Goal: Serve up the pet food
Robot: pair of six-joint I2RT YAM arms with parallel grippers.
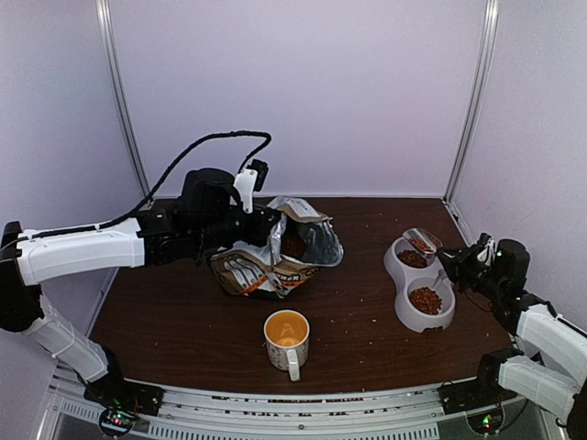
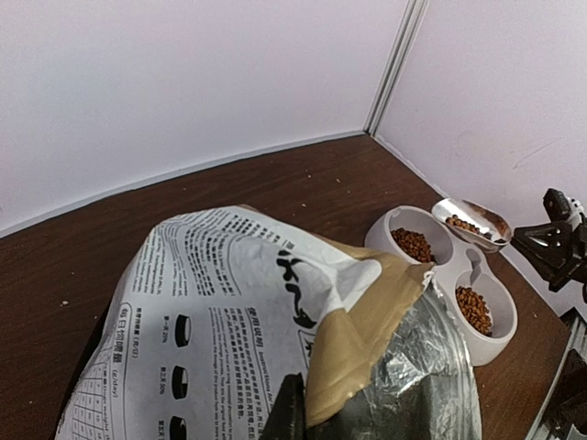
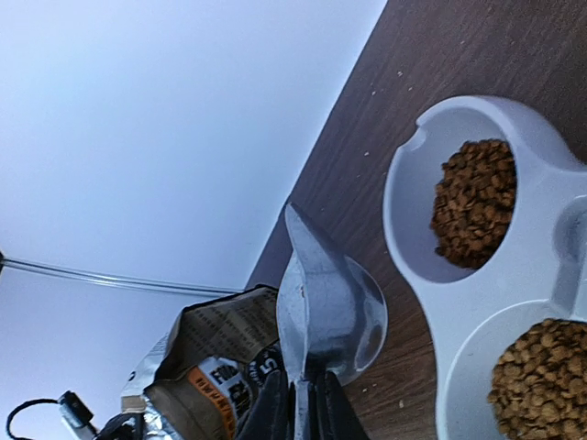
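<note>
The pet food (image 1: 425, 299) lay in heaps in both wells of the grey double bowl (image 1: 415, 321) at the right side of the table (image 1: 183, 312), and a smaller amount sat in the metal scoop (image 1: 423, 241) above the far well. From the right wrist camera only the scoop's shiny underside showed, so its load was hidden there. More kibble could be made out inside the bag (image 1: 261, 270), through its mouth, brown against the foil lining.

The right gripper (image 1: 451, 263) was closed tight on the scoop's handle, with the bowl just below and beside it and the kibble of both wells close under the scoop.

The bag stood crumpled near the table's middle, well apart from the bowl, with its open mouth turned to the right. The left gripper (image 1: 261, 225) was at the bag's upper rim. In the left wrist view only one dark finger (image 2: 282, 412) showed beside the tan flap, the printed bag covering the rest, so I could not tell whether that pincer was clamped on the rim or merely against it.

A white mug (image 1: 287, 339) with an orange lining stood upright near the front edge, below the bag, with its handle toward that edge. A few loose crumbs dotted the wood.
</note>
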